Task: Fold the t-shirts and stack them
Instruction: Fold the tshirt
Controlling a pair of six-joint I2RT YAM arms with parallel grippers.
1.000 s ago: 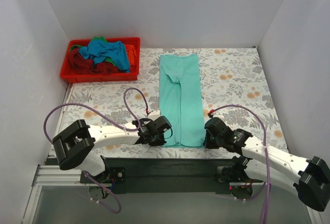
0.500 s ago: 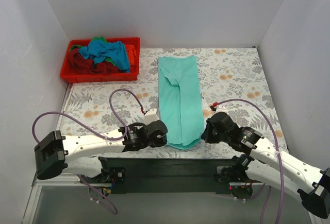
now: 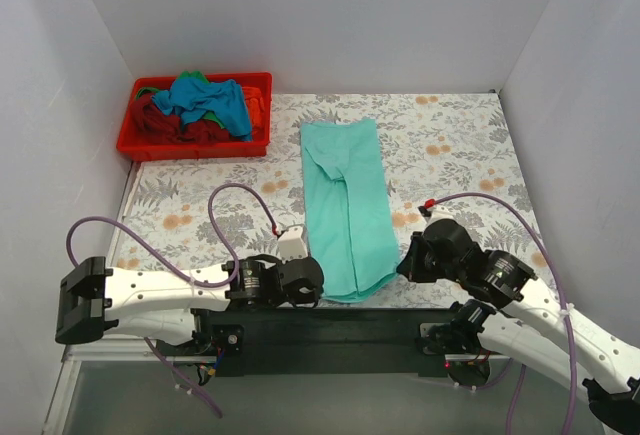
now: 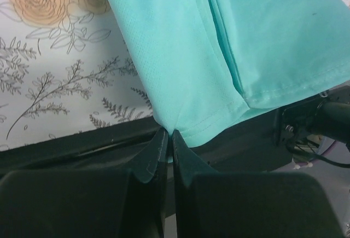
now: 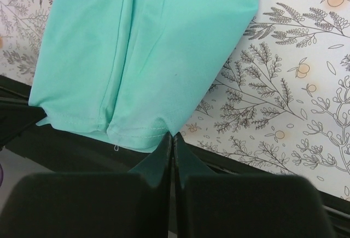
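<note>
White walls close off three sides of a floral-print table. Far left of the mint shirt, against the back corner, sits a red bin holding a heap of crumpled blue, dark red, green and orange cloth. The left gripper is raised at the shirt's near left corner, its fingers pressed together with the hem pinched between the tips. The shirt itself lies flat but for its lifted near end, in a long narrow strip down the middle of the table, sides folded in so that a seam runs along its length, collar end toward the back wall. Its near hem is held up near the black rail at the table's front edge. At the shirt's near right corner the right gripper is likewise clamped on the hem, its fingertips meeting at the stitched edge.
</note>
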